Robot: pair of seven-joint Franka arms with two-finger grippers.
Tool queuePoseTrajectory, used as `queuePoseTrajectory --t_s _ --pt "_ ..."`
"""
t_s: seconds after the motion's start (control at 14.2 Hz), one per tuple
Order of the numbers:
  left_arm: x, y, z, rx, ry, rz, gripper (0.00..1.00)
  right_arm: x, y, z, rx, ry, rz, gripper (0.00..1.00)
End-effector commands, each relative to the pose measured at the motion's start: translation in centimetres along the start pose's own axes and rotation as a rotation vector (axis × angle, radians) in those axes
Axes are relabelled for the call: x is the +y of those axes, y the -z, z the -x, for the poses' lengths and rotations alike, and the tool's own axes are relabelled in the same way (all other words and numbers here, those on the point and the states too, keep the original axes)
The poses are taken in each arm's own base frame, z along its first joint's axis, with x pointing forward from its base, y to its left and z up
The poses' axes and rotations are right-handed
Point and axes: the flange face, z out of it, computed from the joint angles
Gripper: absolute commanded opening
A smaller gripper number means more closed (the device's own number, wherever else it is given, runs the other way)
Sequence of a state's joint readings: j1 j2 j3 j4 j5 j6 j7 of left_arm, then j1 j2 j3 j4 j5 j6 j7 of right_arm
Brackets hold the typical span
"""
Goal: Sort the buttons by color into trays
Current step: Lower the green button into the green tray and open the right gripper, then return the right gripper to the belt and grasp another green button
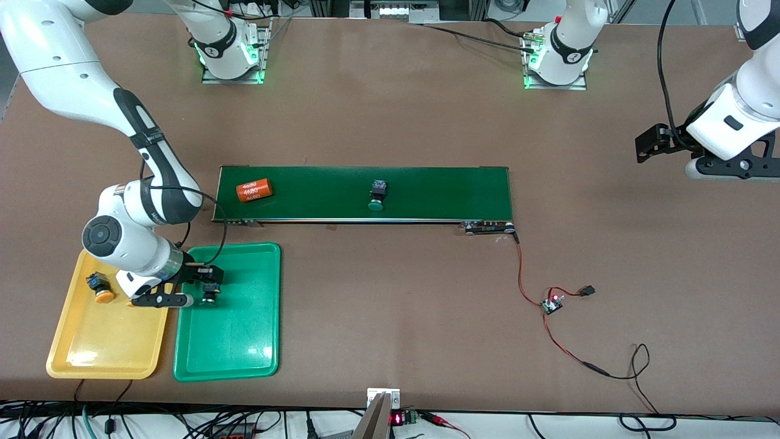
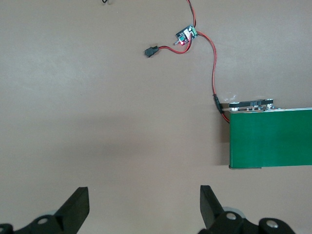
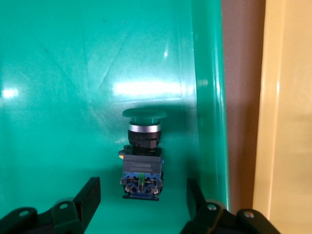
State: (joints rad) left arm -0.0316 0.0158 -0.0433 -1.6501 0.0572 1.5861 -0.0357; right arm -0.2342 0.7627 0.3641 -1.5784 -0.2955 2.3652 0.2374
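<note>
A green button (image 1: 211,297) lies in the green tray (image 1: 231,341), near the edge beside the yellow tray (image 1: 103,347). My right gripper (image 1: 206,281) is open just above it. In the right wrist view the button (image 3: 142,156) lies free on the green tray (image 3: 73,73), just ahead of the right gripper (image 3: 142,187), not touching the fingers (image 3: 90,195). A yellow-orange button (image 1: 100,289) lies in the yellow tray. A second green button (image 1: 378,196) lies on the conveyor belt (image 1: 439,192). My left gripper (image 1: 647,145) waits open over bare table at the left arm's end. Only an edge of a second yellow-orange button shows in the yellow tray.
An orange cylinder with white numbers (image 1: 254,189) lies on the belt at the right arm's end. Red and black wires run from the belt's motor end (image 1: 487,228) to a small circuit board (image 1: 552,303), which also shows in the left wrist view (image 2: 185,35).
</note>
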Motion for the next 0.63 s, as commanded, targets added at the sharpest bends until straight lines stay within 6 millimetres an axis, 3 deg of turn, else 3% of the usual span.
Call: queuePoseTrajectory --t_s 0.0,0.07,0.35,0.56 --pt "0.2 0.7 0.7 0.0 0.006 0.013 1.0 -3.3 4.0 1.4 -0.048 -0.071 0.019 0.93" --pt "0.2 0.7 0.7 0.0 0.006 0.013 1.0 -5.8 5.9 2.5 -0.063 -0.106 0.019 1.0" --pt "0.3 0.7 0.8 -0.005 0.005 0.013 1.0 -12.7 11.0 9.7 -0.055 -0.155 0.062 1.0" --pt "0.3 0.7 0.8 -0.005 0.003 0.011 1.0 -19.0 12.5 15.1 -0.061 -0.208 0.055 1.0"
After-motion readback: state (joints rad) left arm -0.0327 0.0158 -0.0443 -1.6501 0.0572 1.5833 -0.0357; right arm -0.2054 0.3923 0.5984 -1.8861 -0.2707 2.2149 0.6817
